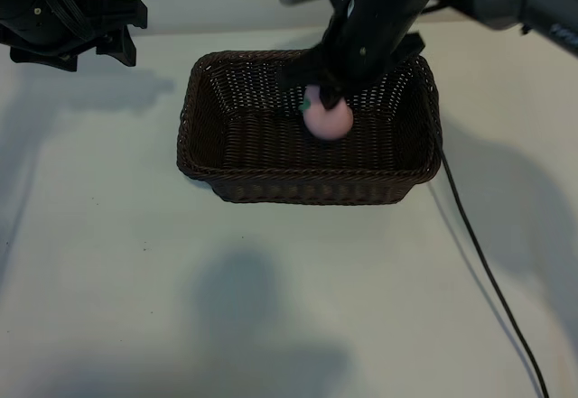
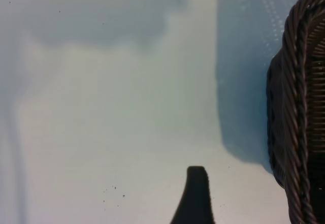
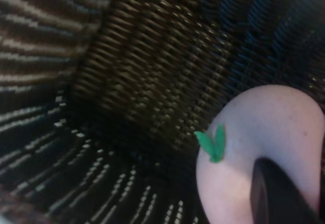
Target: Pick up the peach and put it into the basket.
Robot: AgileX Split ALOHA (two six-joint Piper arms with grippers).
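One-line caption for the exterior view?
Right gripper holds the peach inside the wicker basket; left gripper parked open.

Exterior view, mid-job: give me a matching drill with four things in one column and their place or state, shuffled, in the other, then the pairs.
Things:
1. peach
2. basket
3. left gripper
4. right gripper

Places or states:
A. open, parked over the table's far left corner
B. shut on the fruit, reaching down inside the wicker
C. pale pink, held over the woven floor
D. dark brown, standing mid-table

Pairs: 1-C, 2-D, 3-A, 4-B
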